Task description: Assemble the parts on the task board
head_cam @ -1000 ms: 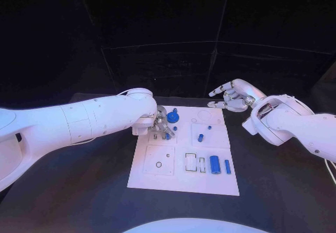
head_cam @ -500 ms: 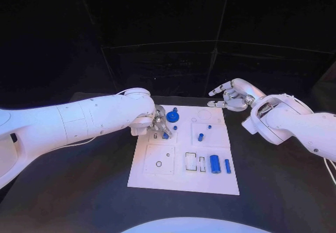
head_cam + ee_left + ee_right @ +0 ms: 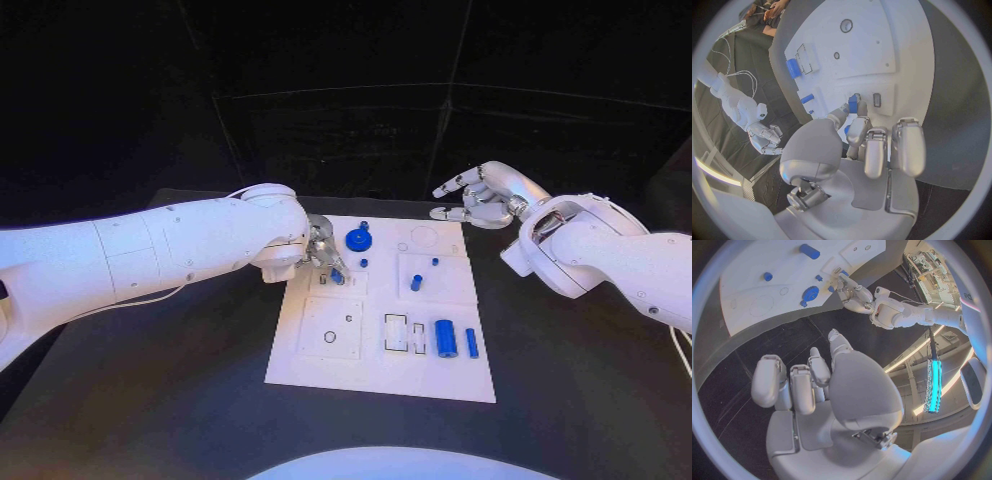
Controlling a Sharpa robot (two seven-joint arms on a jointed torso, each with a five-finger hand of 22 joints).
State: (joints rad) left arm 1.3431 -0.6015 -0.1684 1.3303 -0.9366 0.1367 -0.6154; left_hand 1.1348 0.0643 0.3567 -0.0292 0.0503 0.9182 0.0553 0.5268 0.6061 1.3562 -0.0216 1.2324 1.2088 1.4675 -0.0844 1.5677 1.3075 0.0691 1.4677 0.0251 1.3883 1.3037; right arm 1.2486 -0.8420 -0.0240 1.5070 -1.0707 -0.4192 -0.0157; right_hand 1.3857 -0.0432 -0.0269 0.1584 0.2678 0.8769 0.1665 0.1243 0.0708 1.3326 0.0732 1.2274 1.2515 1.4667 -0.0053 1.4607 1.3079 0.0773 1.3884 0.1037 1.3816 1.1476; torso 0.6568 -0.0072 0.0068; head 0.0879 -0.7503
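Clearly you are only partway through. On the task board (image 3: 378, 375), centre of the head frame, a round blue part (image 3: 358, 239) and a few small blue pegs (image 3: 414, 283) look seated near its upper edge, while a blue cylinder (image 3: 444, 339) and a thin blue rod (image 3: 470, 343) lie loose at lower right beside an unfilled rectangular slot (image 3: 392, 334). Your left hand (image 3: 326, 257) pinches a small blue part (image 3: 852, 103) between thumb and fingertips, just above a pocket at the board's upper left. Your right hand (image 3: 482, 196), upper right and off the board, holds nothing, fingers loosely spread.
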